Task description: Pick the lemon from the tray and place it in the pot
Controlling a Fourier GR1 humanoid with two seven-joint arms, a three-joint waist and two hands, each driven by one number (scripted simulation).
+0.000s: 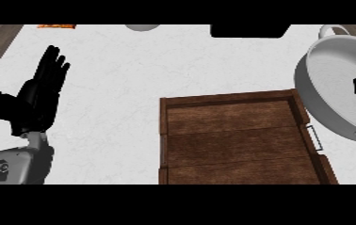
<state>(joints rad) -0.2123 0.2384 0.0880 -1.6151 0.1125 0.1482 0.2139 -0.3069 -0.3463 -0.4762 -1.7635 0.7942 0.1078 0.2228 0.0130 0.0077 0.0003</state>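
A white marbled counter [125,78] is carrying a brown wooden tray [240,139] beside a grey pot [327,85] at the right edge. The left hand [42,94] is resting at the left, fingers straight and apart. The lemon is showing nowhere.

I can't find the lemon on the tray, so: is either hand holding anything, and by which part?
Nothing visibly held. The left hand rests open, fingers straight. The right hand and lemon are out of view.
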